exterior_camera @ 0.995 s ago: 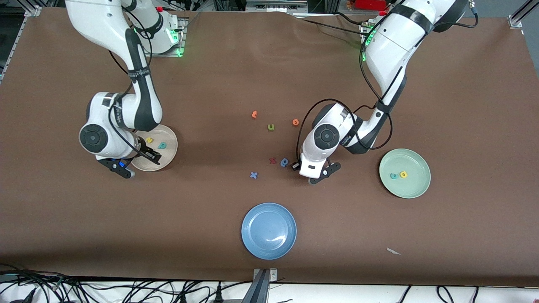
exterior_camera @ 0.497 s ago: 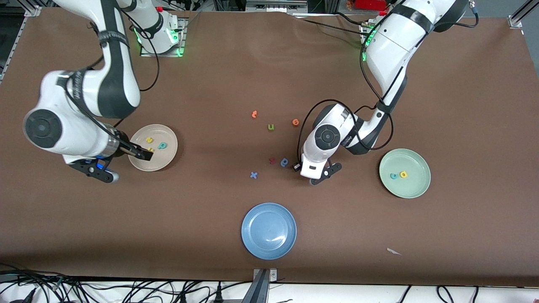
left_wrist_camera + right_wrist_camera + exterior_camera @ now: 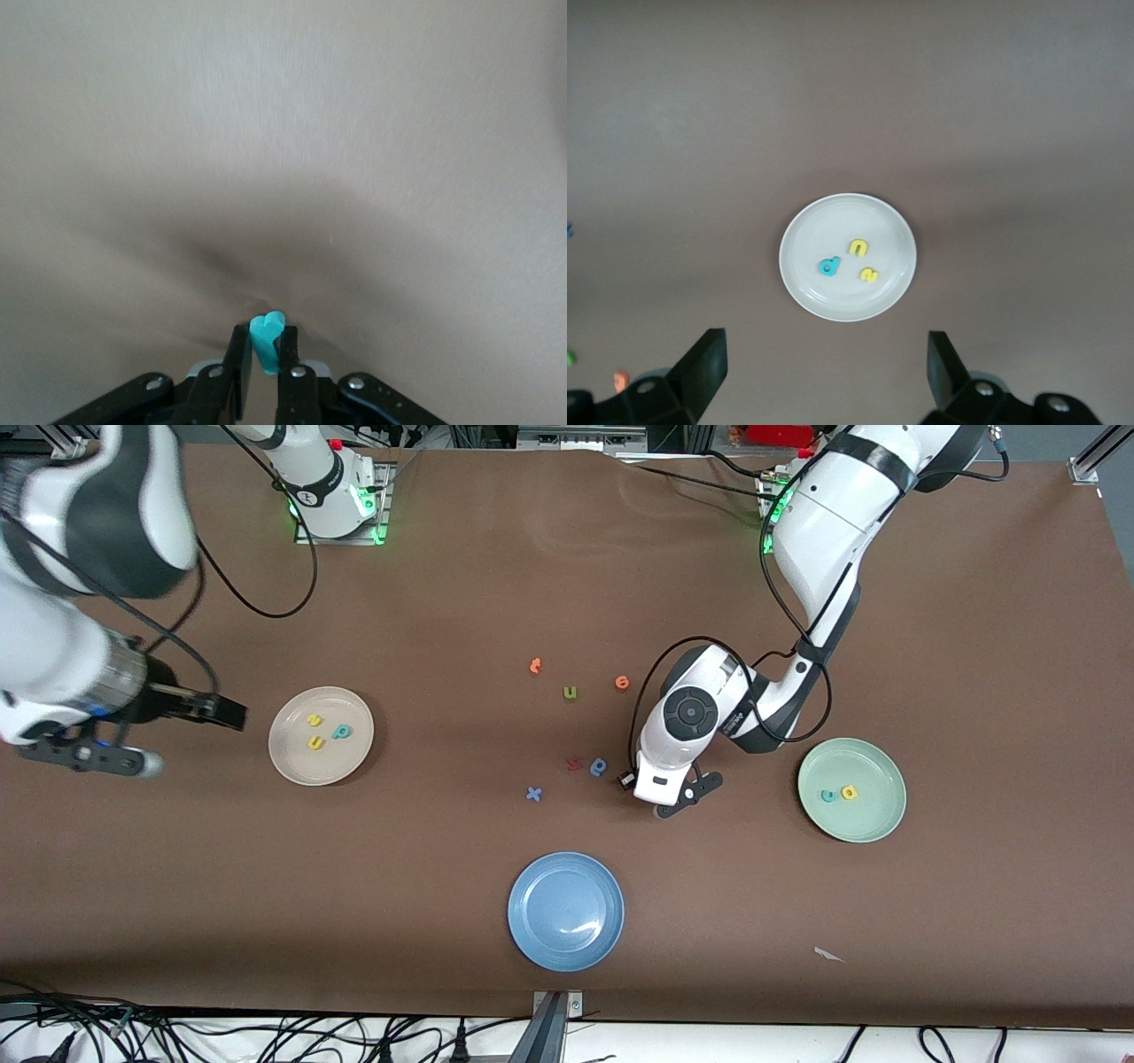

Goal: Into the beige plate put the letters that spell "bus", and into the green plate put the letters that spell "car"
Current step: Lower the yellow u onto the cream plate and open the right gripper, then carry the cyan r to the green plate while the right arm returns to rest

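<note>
3 "bus" letters [image 3: 322, 732] lie in the beige plate [image 3: 297, 766]; the right gripper [image 3: 232, 714] hangs wide beside it. The left gripper [image 3: 263, 354] pinches the teal r [image 3: 267, 340], low on the table near the blue b-like letter [image 3: 599, 766]. Next it must lift and carry the r to the green plate [image 3: 873, 819], holding c and a.

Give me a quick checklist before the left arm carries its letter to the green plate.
1. Left gripper shut on the thin teal r: ok, the fingers pinch it low over the table beside the blue b-like letter.
2. Green plate holds the teal c and yellow a, with bare room left for the r: ok.
3. Beige plate holds teal b, yellow u and yellow s: ok.
4. Right gripper open, holding nothing, raised off the beige plate toward the right arm's end of the table: ok.
5. How firmly the r sits between the fingers: cannot tell.
</note>
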`<state>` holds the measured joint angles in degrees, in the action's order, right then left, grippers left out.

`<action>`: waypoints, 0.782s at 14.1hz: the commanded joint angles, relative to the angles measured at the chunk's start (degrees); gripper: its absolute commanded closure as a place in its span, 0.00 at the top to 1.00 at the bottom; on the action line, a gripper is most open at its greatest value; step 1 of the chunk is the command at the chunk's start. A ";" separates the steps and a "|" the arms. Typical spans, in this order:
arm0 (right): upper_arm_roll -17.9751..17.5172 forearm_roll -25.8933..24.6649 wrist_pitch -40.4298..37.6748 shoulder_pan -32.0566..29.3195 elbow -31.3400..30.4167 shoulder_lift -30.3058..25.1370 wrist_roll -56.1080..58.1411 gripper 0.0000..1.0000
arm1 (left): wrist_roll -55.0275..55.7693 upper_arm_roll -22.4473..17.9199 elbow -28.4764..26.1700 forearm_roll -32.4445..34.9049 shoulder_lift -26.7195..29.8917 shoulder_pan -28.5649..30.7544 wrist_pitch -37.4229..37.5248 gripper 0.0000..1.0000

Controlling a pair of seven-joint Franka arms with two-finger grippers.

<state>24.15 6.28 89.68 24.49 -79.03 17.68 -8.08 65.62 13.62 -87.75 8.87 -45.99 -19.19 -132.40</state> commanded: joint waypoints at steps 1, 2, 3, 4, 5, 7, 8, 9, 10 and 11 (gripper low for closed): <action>-12.07 -4.93 1.18 -11.36 -9.78 -8.59 2.11 1.00 | -9.42 0.17 2.75 1.33 3.09 4.06 7.83 0.00; -15.67 -6.79 4.68 -14.96 -15.48 -12.71 2.02 1.00 | -13.81 0.26 3.37 1.33 3.97 5.90 10.56 0.00; -21.80 -7.07 9.41 -20.04 -22.33 -17.28 1.49 1.00 | -19.25 0.18 3.29 1.33 5.20 7.92 12.32 0.00; -26.73 -7.07 12.76 -24.96 -26.92 -20.37 -0.95 1.00 | -24.96 0.17 3.03 1.33 5.90 10.03 13.73 0.00; -30.00 -6.99 13.41 -26.32 -28.45 -21.71 -6.11 1.00 | -30.41 0.17 3.03 1.41 6.26 12.05 15.14 0.00; -30.39 -6.90 12.63 -26.33 -27.15 -21.81 -9.24 1.00 | -39.39 -0.09 2.24 1.59 6.61 15.83 16.21 0.00; -30.04 -6.81 12.01 -26.42 -26.27 -21.98 -8.63 1.00 | -43.78 -0.09 1.98 2.03 6.53 17.85 16.21 0.00; -29.43 -6.64 11.66 -26.33 -25.31 -21.90 -7.49 1.00 | -47.22 -0.09 1.36 3.16 6.53 19.70 16.21 0.00; -27.51 -6.29 11.66 -26.25 -24.86 -21.81 -5.91 1.00 | -49.95 -0.09 0.92 4.13 6.53 21.37 16.38 0.00; -25.66 -4.28 11.57 -25.55 -23.81 -21.46 -5.11 1.00 | -52.94 -0.09 0.57 4.83 6.35 22.52 16.38 0.00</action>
<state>-4.01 0.32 100.97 -0.66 -103.97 -3.76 -15.62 18.22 12.88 -85.52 11.43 -40.37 1.13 -116.57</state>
